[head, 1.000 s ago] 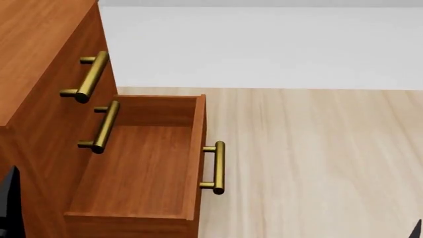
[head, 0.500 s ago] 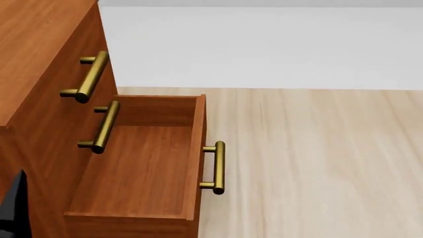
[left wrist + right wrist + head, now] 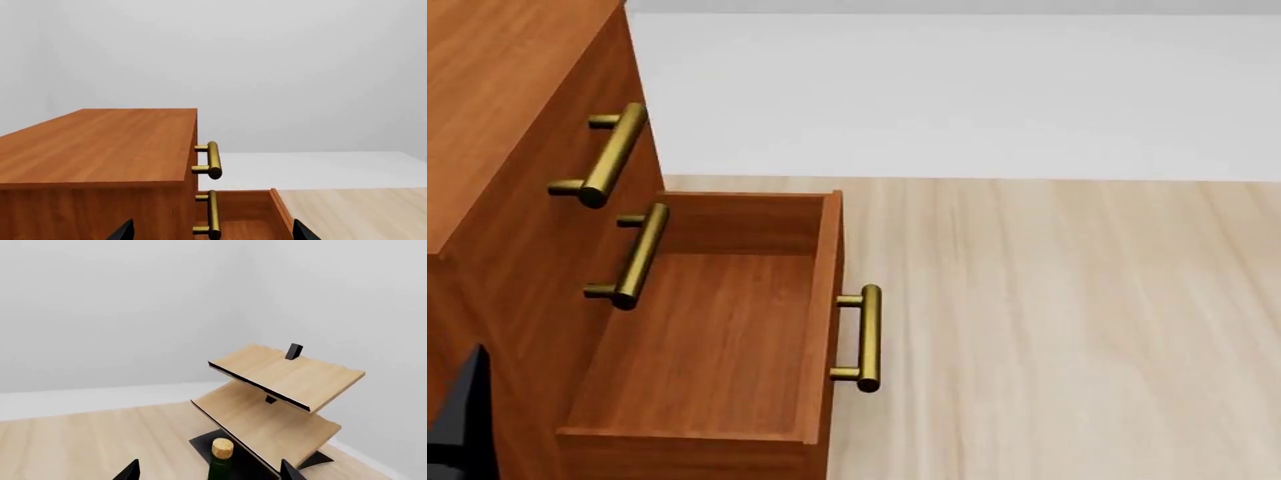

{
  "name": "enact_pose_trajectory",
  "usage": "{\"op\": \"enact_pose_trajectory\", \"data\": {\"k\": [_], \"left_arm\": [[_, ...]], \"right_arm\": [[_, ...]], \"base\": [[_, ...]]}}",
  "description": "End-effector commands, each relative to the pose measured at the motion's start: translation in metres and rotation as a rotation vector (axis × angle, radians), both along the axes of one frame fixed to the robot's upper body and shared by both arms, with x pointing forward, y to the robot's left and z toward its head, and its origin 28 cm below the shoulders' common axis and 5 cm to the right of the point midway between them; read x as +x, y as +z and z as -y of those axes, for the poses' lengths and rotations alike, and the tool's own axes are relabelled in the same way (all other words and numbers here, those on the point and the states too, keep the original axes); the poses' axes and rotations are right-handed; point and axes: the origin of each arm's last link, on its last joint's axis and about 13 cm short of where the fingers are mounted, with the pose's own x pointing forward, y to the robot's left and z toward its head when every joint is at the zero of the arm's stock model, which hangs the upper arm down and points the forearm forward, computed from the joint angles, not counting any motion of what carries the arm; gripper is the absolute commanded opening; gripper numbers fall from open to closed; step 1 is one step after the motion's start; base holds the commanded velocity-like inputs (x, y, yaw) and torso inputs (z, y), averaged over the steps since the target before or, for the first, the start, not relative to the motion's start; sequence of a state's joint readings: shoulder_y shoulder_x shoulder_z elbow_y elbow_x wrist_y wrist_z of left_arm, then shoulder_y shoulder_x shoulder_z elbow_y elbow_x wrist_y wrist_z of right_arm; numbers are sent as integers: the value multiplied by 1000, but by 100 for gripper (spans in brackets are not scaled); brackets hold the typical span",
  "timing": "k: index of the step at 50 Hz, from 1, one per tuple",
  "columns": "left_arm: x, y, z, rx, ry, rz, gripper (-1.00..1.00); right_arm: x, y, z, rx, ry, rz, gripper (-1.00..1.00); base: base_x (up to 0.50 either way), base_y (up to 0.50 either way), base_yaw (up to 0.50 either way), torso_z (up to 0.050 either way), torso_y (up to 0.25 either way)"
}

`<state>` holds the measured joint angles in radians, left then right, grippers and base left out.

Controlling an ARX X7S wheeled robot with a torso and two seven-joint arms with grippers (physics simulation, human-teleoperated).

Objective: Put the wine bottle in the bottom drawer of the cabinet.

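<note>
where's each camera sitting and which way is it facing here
Head view: looks down from the robot's head at the open, empty bottom drawer and floor; a dark bit of arm shows at the lower left edge.
Left wrist view: near the left pincer, faces the cabinet top and brass handles; fingertips only.
Right wrist view: near the right pincer, faces the pale rack and wine bottle; fingertips only.
Head and left wrist views share the cabinet.

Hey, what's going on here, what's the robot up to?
The bottom drawer of the cabinet stands pulled out and empty. The wine bottle is not in it yet: the right wrist view shows its corked top between the right end effector's fingertips, in front of a pale wooden rack. Whether it is gripped cannot be told. The left end effector points at the cabinet, holding nothing visible.
</note>
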<state>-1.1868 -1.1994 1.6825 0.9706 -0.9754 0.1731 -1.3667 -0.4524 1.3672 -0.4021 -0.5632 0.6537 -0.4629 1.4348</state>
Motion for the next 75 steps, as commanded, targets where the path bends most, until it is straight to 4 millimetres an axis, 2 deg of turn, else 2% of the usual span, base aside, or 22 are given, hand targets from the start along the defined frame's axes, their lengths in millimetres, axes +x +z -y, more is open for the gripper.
{"op": "enact_pose_trajectory", "data": {"k": [1,26,35,66,75], "left_arm": [[1,-1,1,0,-3,-3,100],[2,-3,1,3,-15,-10,100],[2,-4,2,4,-14,-17,100],[0,-1,4,4,-25,-9,100],[1,-2,5,10,-24,-13,100]], "right_arm": [[3,-6,6,12,-21,-12,100],[14,-20,19,39,-50,-55,100],[20,-32,25,67,-53,-81,100],[43,-29,33,66,-22,-125,100],[44,-27,37,79,-32,-116,100]], "base": [[0,0,0,0,0],[0,0,0,0,0],[0,0,0,0,0],[0,0,0,0,0],[0,0,0,0,0]]}}
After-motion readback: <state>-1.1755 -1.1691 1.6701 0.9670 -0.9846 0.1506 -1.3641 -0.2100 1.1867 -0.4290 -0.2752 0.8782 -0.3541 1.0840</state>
